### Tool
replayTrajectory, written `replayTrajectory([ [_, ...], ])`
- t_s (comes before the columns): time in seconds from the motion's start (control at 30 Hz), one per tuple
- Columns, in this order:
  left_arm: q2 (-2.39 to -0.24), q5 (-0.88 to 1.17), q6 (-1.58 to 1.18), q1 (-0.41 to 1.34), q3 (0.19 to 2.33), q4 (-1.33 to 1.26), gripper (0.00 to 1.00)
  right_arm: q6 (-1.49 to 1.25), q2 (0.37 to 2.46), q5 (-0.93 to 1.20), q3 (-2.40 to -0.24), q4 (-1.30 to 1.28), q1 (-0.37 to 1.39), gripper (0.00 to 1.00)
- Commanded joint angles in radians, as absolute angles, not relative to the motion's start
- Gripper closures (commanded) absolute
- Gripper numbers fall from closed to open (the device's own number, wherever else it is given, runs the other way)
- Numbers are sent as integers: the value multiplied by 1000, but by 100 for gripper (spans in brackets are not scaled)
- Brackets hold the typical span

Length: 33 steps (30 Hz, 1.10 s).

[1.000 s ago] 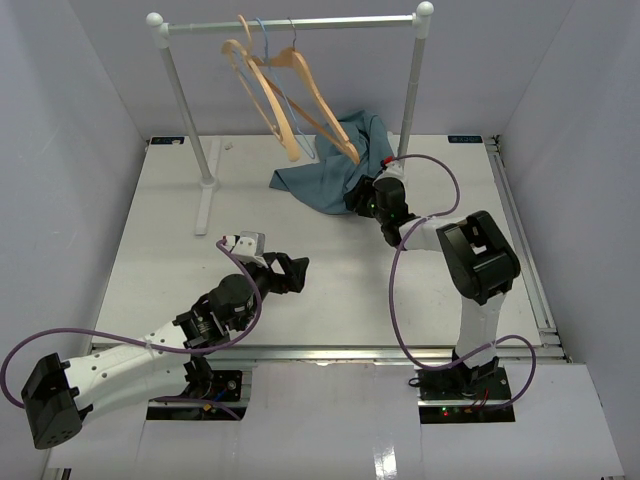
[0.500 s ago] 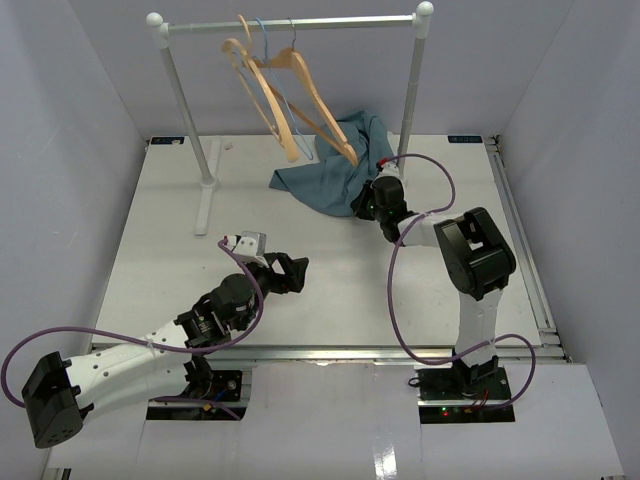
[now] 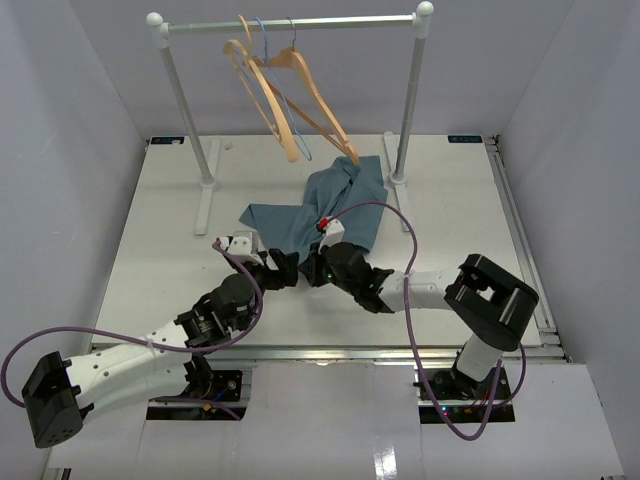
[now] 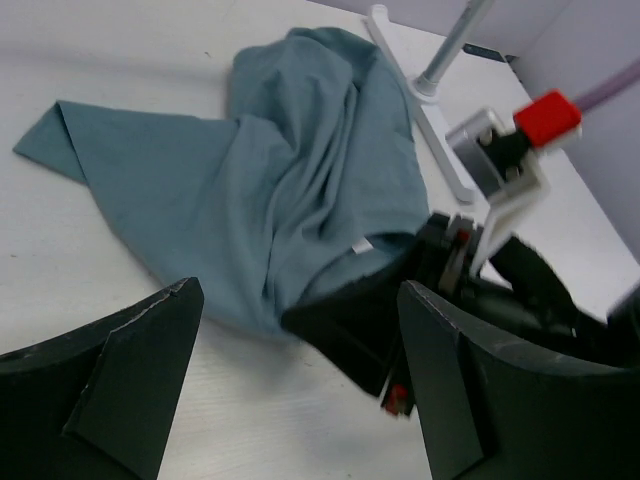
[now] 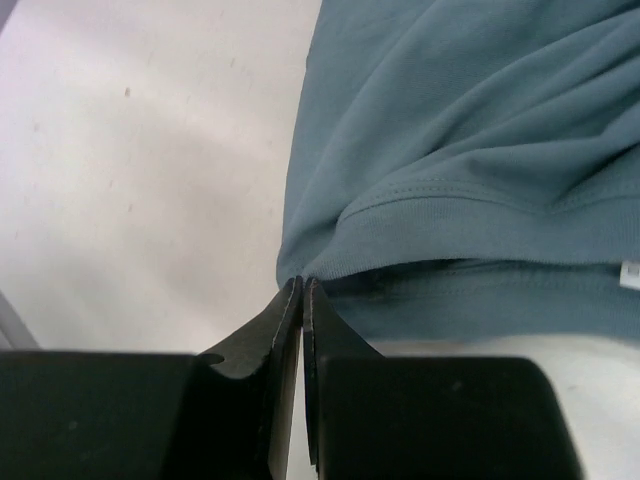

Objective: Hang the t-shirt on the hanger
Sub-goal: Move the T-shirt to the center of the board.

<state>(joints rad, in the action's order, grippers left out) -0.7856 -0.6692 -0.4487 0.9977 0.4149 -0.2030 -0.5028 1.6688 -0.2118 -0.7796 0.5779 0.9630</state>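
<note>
The white table (image 3: pixel 160 230) fills the top view, and the clothes rack (image 3: pixel 290 23) stands along its 12 o'clock edge. The right arm (image 3: pixel 490 300) is folded in from 4 o'clock toward the near middle. The left arm (image 3: pixel 130 355) reaches in from 7 o'clock.

The t-shirt (image 3: pixel 335 200) lies flat on the table, crumpled, running from the centre out toward 1 o'clock, with one corner pointing to 10 o'clock. The hanger (image 3: pixel 288 59) hangs on the rail at 12 o'clock, tilted, its low end just over the shirt's far edge. A second wooden hanger (image 3: pixel 270 110) and a blue wire hanger (image 3: pixel 262 28) hang beside it.

The right gripper (image 3: pixel 318 270) has its jaws pressed together on the shirt's near hem. The left gripper (image 3: pixel 285 268) is just beside it at its 9 o'clock, jaws spread wide and holding nothing.

A second ago the shirt was bunched by the right rack post at 1 o'clock, with the right arm stretched out to it. Shirt and gripper are now much nearer the bases. The left arm has barely shifted.
</note>
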Motion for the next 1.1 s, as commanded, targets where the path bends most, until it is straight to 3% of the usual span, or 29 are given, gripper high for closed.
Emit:
replayTrajectory([
  [0.0, -804, -774, -479, 999, 426, -169, 11, -541, 1670, -313, -768, 625, 1041, 90],
  [0.1, -830, -799, -479, 999, 427, -171, 11, -507, 1646, -389, -789, 536, 1072, 66],
  [0.2, -859, -835, -499, 999, 433, -159, 11, -463, 1587, -496, -765, 485, 1072, 55],
  [0.6, -1038, -837, -609, 999, 523, -64, 18, -278, 1363, -670, -622, 336, 1012, 47],
  [1.07, -1347, -697, -711, 999, 658, 185, 16, -168, 1471, -727, -569, 357, 892, 39],
])
